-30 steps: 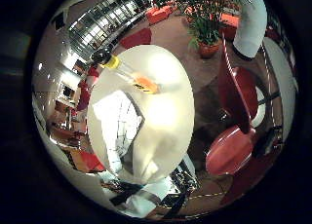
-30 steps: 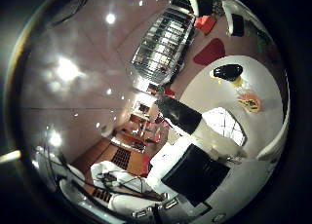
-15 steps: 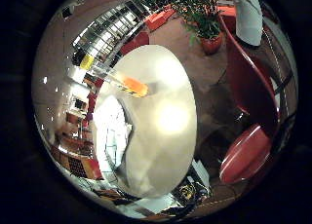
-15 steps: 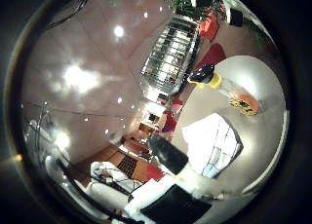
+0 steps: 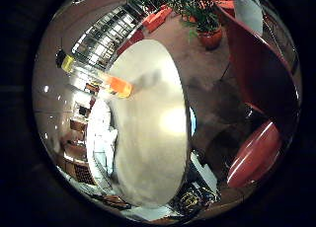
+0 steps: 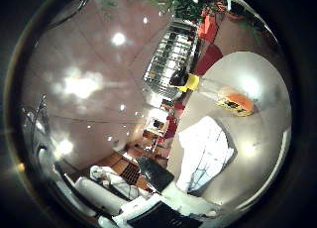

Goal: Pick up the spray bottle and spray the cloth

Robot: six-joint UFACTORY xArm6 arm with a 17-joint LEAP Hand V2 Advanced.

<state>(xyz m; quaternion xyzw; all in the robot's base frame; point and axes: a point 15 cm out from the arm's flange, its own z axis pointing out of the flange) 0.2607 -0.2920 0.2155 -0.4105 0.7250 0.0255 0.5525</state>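
Though blurred, spray bottle [image 6: 218, 91] stands beside cloth [image 6: 205, 151].

Hand [image 6: 148, 205] holds nothing; white-and-black fingers [image 6: 154, 172] extended at view edge.

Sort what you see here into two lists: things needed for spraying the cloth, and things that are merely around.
Needed: spray bottle, standing upright; white cloth beside it; the round table bearing both.

Merely around: red chair; potted plant.
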